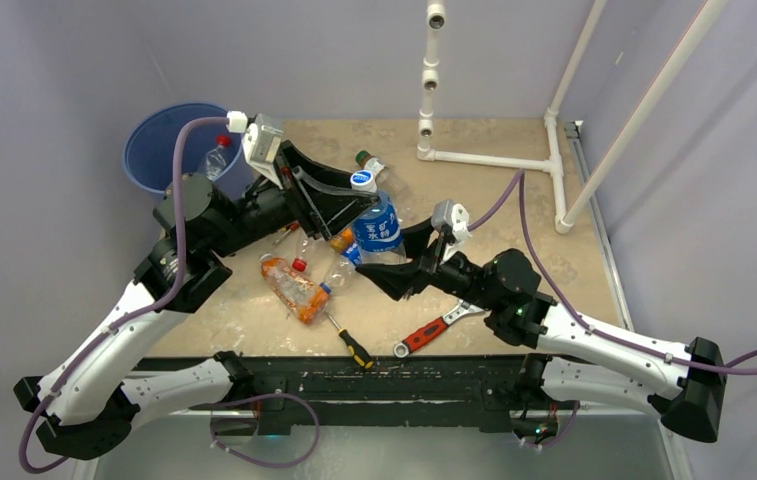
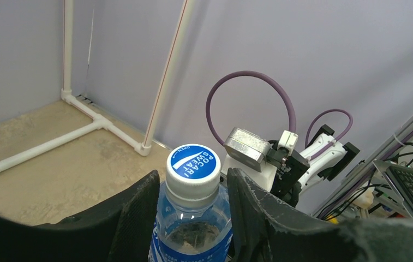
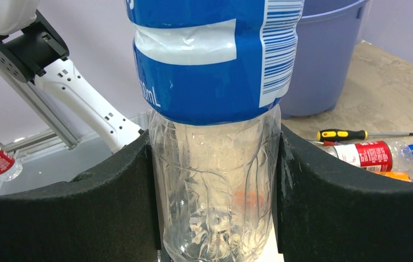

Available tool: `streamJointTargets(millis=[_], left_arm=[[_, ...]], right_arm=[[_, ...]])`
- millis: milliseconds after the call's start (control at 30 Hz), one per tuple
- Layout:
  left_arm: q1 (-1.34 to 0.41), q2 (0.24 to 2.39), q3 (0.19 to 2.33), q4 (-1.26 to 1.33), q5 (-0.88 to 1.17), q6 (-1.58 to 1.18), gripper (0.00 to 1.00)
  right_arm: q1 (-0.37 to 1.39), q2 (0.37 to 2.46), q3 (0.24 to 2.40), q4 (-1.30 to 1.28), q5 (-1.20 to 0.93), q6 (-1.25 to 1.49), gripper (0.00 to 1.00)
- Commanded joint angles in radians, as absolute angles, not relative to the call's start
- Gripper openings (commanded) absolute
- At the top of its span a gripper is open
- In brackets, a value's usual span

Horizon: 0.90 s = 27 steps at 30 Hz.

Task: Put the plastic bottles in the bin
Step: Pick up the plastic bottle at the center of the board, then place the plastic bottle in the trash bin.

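Bottle [image 1: 379, 225] of clear plastic, standing upright and lifted off the table [image 1: 514, 210] near its middle, held between both arms. A blue label with white print and a barcode wraps its upper body. Below the label the wall is bare, ribbed and misted inside. A blue-and-white cap [image 2: 193, 161] closes the top. The right gripper [image 3: 215, 180] pinches the clear lower body, one black finger pressed flat to each side. The left gripper [image 2: 193, 183] takes the top, its fingers lying against the shoulders on either side of the cap. Just below on the table lies a crushed orange-filled bottle [image 1: 292, 288], and a green-capped bottle [image 1: 369, 163] lies beyond. The bin [image 1: 154, 120], round and blue, stands at the far left corner with a red-capped bottle [image 1: 216, 158] inside. A screwdriver [image 1: 349, 340] and a wrench [image 1: 434, 330] rest near the front edge.
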<state>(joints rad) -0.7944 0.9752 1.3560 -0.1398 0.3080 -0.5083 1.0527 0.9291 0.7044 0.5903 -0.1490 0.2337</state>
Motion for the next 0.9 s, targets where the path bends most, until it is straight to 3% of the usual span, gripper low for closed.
streamJointTargets(millis=[0,100,167,267,300,367,433,700,867], left_arm=[[-0.795,0.972,1.393,-0.118,0.327,-0.502,0.48],[-0.796,0.974,1.390,-0.117,0.333,-0.500,0.42],[-0.796,0.974,1.387,-0.109,0.350,-0.496,0.29],[-0.796,0.976,1.385,-0.108,0.350,-0.494,0.00],[-0.796,0.972,1.386,-0.112,0.339,-0.489,0.00],[-0.795,0.962,1.388,-0.124,0.298,-0.466,0.00],[-0.795,0.953,1.400,-0.169,0.212,-0.411,0.00],[-0.796,0.969,1.593,-0.450,-0.478,-0.104,0.00],[-0.795,1.036,1.544,-0.254,-0.955,0.195,0.00]], right_arm=[[1.052,0.925,0.703,0.625,-0.153,0.219,0.38],[1.052,0.925,0.704,0.624,-0.153,0.220,0.38],[1.052,0.925,0.705,0.622,-0.155,0.219,0.38],[1.052,0.926,0.705,0.616,-0.155,0.223,0.43],[1.052,0.927,0.706,0.613,-0.159,0.225,0.52],[1.052,0.925,0.709,0.604,-0.167,0.239,0.82],[1.052,0.914,0.710,0.588,-0.160,0.253,0.98],[1.052,0.772,0.699,0.442,-0.089,0.235,0.99],[1.053,0.679,0.622,0.438,-0.049,0.258,0.99]])
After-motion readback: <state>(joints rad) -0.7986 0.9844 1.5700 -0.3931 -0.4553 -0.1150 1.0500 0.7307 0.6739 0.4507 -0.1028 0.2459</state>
